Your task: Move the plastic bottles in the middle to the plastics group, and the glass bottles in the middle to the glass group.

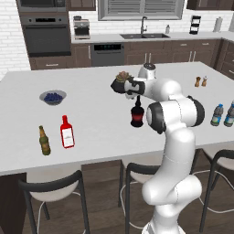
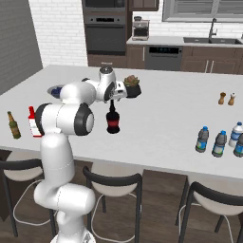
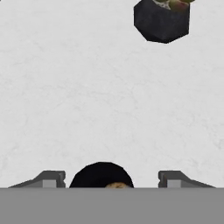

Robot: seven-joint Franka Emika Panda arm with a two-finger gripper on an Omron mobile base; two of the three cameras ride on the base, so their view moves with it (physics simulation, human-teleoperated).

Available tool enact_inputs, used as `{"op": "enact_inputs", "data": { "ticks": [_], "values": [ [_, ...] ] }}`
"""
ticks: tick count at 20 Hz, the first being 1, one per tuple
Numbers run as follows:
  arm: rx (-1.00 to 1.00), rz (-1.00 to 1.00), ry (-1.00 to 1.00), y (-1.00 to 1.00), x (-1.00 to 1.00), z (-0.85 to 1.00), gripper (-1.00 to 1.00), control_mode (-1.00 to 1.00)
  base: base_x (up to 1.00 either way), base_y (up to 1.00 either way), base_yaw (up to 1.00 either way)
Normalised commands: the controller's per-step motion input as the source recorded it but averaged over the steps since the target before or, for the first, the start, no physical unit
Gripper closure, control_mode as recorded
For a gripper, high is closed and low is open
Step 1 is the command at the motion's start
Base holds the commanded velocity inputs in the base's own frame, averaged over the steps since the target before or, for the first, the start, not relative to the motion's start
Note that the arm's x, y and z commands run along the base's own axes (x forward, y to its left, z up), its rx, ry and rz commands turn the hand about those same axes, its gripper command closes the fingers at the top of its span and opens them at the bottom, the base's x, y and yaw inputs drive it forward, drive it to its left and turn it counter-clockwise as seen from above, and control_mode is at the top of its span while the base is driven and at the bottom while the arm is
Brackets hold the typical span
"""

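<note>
A white island counter (image 1: 100, 132) carries everything. Toward its left stand a brown beer bottle (image 1: 44, 140) and a flat red bottle (image 1: 67, 132), close together, with a bowl of blueberries (image 1: 53, 97) behind. Mid-counter — a black round-bodied bottle (image 1: 136, 114) and a dark potted plant (image 3: 162, 19). Far right — clear blue-labelled bottles (image 2: 219, 144) and two small shakers (image 1: 201, 82).

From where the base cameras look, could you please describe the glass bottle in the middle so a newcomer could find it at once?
Start at the long white island counter and find the white arm's pincer above its middle. Directly beneath it stands the black bottle, in front of a small potted plant. Its round bulbous body, long thin neck and red label set it apart from the slim brown beer bottle and flat red bottle far to the left.
</note>
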Motion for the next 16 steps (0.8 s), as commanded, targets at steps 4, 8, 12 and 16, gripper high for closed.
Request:
{"op": "enact_inputs", "data": {
  "ticks": [4, 8, 12, 16],
  "values": [
    [0.00, -0.04, 0.02, 0.00, -0.03, -0.07, 1.00, -1.00, 0.00, 0.00, 0.00],
    [0.00, -0.03, 0.00, 0.00, -0.01, -0.04, 1.00, -1.00, 0.00, 0.00, 0.00],
    [0.00, -0.02, 0.00, 0.00, 0.00, 0.00, 1.00, -1.00, 0.00, 0.00, 0.00],
    [0.02, -0.01, 0.00, 0.00, -0.09, 0.01, 1.00, -1.00, 0.00, 0.00, 0.00]
  ]
}}
